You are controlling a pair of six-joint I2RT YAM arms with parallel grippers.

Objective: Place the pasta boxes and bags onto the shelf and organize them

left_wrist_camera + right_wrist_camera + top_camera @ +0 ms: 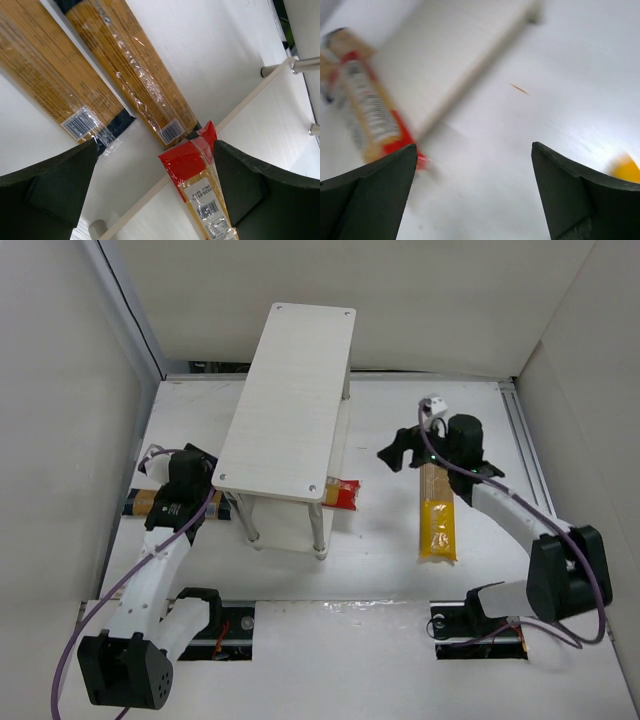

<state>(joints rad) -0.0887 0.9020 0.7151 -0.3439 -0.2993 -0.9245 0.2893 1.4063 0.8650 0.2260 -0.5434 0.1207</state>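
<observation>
The left jaws stand fully apart and grip nothing. Directly beneath them lies the red end of a flat red packet with a white label, which crosses the edge of the lower board of the white two-tier shelf with a pale wood-grain top board. The packet's tip meets the navy end of one of two long tan-orange pasta boxes. These lie side by side under the top board, their other ends projecting toward the left edge of the tabletop. The right jaws stand fully apart and hold nothing. They hang over bare tabletop between the shelf and a flat yellow packet, which lies on the tabletop's right half, apart from the shelf.
</observation>
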